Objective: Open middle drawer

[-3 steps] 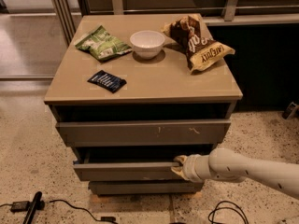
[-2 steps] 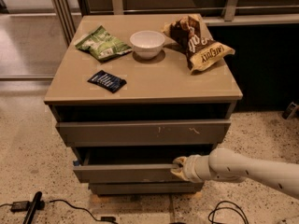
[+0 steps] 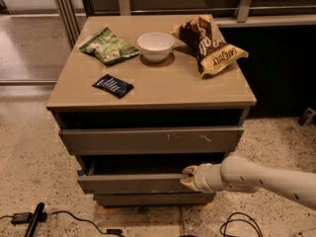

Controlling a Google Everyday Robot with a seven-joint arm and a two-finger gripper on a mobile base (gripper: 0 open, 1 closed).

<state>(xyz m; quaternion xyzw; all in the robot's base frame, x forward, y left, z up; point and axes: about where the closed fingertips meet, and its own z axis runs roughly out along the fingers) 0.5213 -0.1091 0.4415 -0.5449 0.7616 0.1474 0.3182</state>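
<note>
The cabinet stands in the middle of the camera view. Its middle drawer (image 3: 133,182) has a plain grey-brown front and is pulled out a little, showing a dark gap above the front. The taller top panel (image 3: 148,140) with pale scratch marks sits above it, and the narrow bottom panel (image 3: 148,199) below. My gripper (image 3: 189,177) comes in from the right on a white arm and sits at the top edge of the middle drawer's front, near its right end, hooked over it.
On the cabinet top (image 3: 153,88) lie a green snack bag (image 3: 108,46), a white bowl (image 3: 155,45), a brown chip bag (image 3: 207,46) and a dark blue packet (image 3: 113,85). Cables (image 3: 237,223) and a black object (image 3: 33,220) lie on the speckled floor in front.
The middle drawer has slid out slightly toward the camera, with my gripper staying on its top edge.
</note>
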